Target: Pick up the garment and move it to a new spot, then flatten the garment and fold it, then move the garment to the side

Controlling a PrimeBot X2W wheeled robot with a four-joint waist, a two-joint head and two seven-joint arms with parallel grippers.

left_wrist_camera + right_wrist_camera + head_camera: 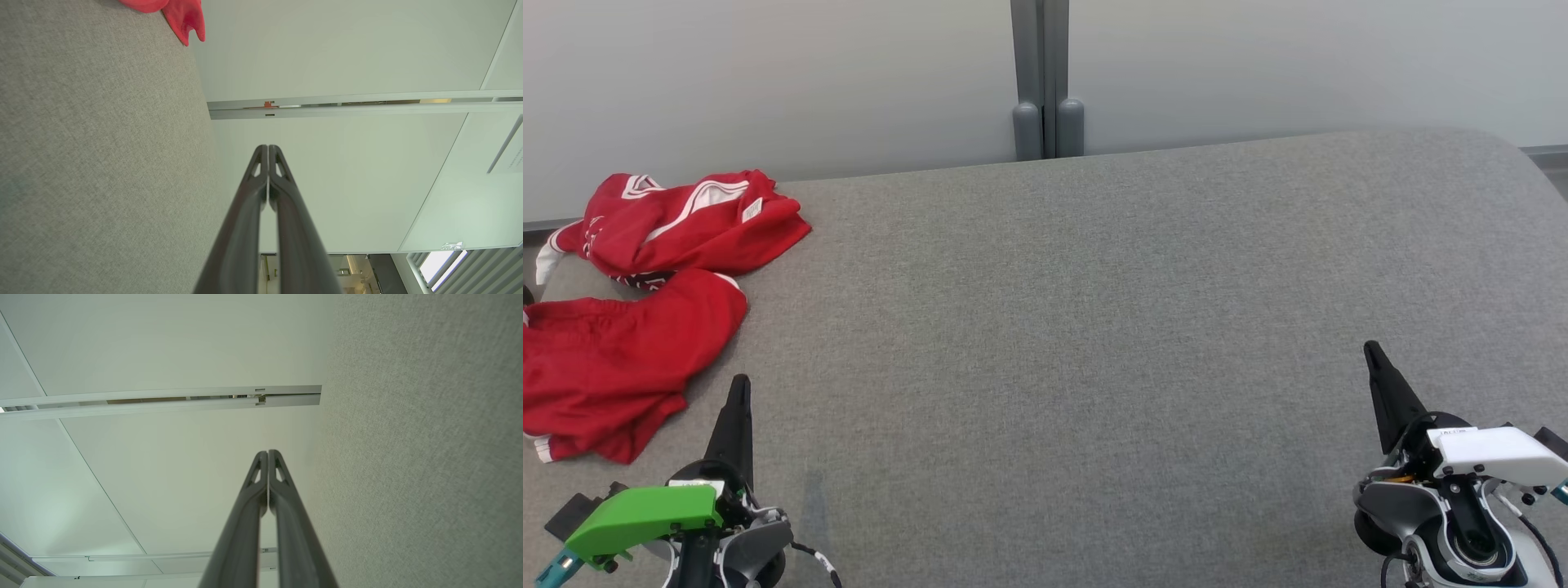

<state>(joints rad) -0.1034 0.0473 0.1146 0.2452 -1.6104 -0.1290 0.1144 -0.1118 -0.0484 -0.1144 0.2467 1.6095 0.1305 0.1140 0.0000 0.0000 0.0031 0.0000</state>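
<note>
Left gripper [740, 382]: low at left of head view, fingers pressed together into a single dark spike, pointing up and slightly right, empty. Green wrist cover [637, 514] directly behind. Right gripper [1373, 349]: low at right, fingers likewise closed, leaning up and left, empty. White wrist cover [1494, 453] behind. In both wrist views, finger pairs touching at the tips. Grippers well apart.

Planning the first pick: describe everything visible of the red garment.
The red garment lies crumpled at the left of the gray fabric surface, in two touching lumps: a mostly plain lower one and an upper one with white stripes, trim and a small white label. It looks like thin sports cloth. Its left edge leaves the picture. The shut left gripper is near it, not touching.
</note>
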